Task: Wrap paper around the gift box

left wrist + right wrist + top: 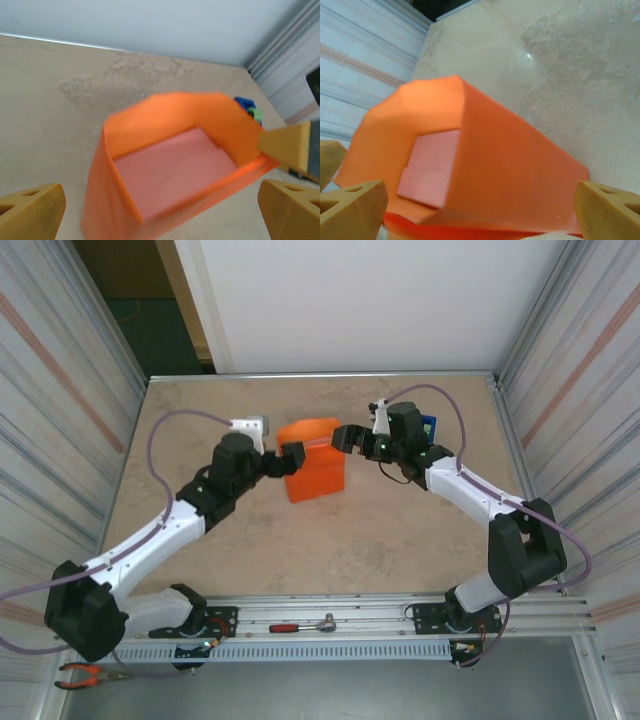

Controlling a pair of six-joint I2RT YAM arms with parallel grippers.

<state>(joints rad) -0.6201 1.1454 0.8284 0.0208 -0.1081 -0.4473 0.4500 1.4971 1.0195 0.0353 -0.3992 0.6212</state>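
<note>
Standing just left of the blue object (428,427), the gift box (316,468) appears set on end, long axis near upright, its pink end faced up inside the paper (175,117). A light, stiff box and crease-prone paper are judged, best taken by the loose flaps. The right pincer (347,437), between box and blue object, and the left pincer (289,460), at the box's left side, are spread, nothing gripped.

Overhead view from behind, wrist views close, sharing paper (316,476)
</note>
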